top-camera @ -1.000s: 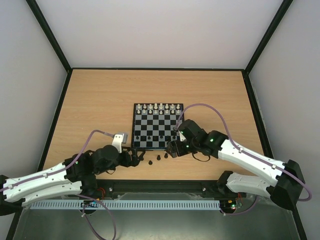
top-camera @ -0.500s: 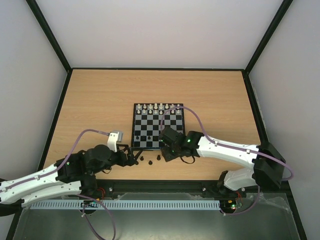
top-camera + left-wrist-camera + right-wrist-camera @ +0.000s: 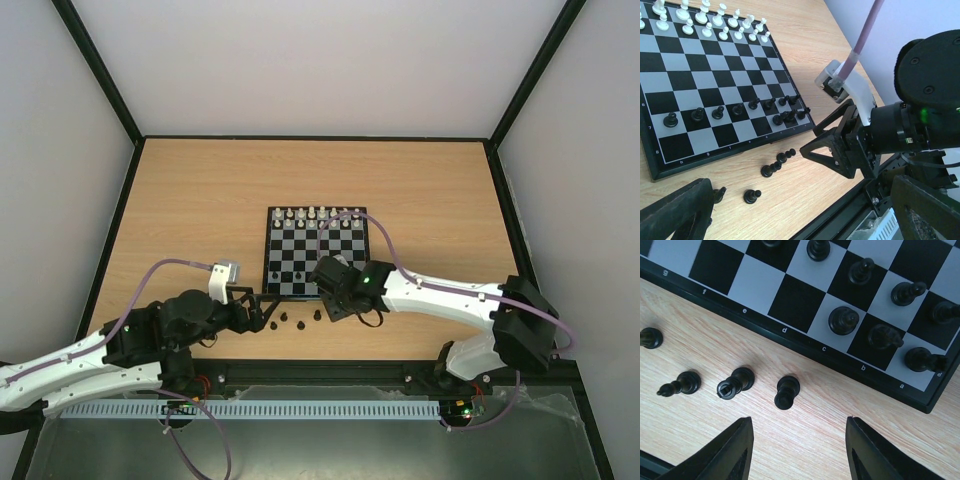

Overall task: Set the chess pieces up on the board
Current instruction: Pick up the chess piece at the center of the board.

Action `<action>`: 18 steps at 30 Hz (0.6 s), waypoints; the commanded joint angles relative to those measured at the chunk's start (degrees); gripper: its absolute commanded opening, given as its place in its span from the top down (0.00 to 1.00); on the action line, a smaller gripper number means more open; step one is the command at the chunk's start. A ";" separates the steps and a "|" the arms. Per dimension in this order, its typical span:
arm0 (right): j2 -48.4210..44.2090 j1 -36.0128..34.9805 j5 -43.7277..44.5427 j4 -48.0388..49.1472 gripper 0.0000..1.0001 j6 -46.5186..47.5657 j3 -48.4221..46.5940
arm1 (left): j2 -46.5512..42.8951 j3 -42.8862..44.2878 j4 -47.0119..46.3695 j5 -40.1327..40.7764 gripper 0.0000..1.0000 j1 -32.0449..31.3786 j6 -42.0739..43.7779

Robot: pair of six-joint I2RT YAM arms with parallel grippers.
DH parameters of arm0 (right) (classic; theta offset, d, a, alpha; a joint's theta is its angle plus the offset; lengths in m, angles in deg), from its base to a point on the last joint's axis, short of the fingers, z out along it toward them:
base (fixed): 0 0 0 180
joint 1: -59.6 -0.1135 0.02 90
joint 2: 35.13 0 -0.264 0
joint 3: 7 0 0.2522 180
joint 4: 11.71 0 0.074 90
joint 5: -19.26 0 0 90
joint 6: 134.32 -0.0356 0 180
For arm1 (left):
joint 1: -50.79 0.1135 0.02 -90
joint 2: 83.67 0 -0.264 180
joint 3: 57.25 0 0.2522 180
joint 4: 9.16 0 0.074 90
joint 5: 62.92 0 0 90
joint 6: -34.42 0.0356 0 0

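Observation:
The board [image 3: 315,230] lies mid-table, with white pieces along its far rows and several dark chess pieces [image 3: 717,112] on its near rows. Five more dark pieces stand or lie on the wood in front of it [image 3: 786,391] [image 3: 735,382] [image 3: 680,384] [image 3: 752,196]. My right gripper [image 3: 797,450] is open and empty just above the loose pieces; it also shows in the top view [image 3: 330,308] and in the left wrist view [image 3: 830,150]. My left gripper [image 3: 266,316] is open and empty, low beside the board's near left corner.
The loose pieces also show in the top view [image 3: 300,324], between the two grippers. A black rail [image 3: 320,372] runs along the table's near edge. Bare wood [image 3: 200,200] surrounds the board, inside black-framed walls.
My right arm has swung left along the board's near edge, its open gripper now over the loose pieces. My left arm has drawn back slightly to the left.

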 commanded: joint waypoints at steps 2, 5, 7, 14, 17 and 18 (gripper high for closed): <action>2.23 -0.50 0.21 -1.77 0.50 -0.52 -0.54 | 0.34 0.82 0.59 0.28 0.01 -0.40 1.11; 2.92 -0.50 0.03 -1.37 0.51 -0.63 -0.42 | 0.30 0.54 0.38 0.06 0.01 -0.39 1.20; 3.12 -0.50 -0.55 -0.60 0.53 -0.73 -0.08 | 0.26 0.43 0.23 -0.15 0.01 -0.40 1.24; 4.04 -1.15 -1.13 -0.09 0.56 -1.15 0.07 | -0.49 0.41 0.19 -0.68 0.00 -0.37 1.29; 4.25 -1.31 -1.15 -0.01 0.56 -1.24 0.24 | -0.45 0.39 0.16 -0.91 0.00 -0.36 1.29; 4.48 -1.29 -1.00 0.09 0.56 -1.23 0.28 | -0.37 0.46 0.14 -1.06 0.00 -0.38 1.29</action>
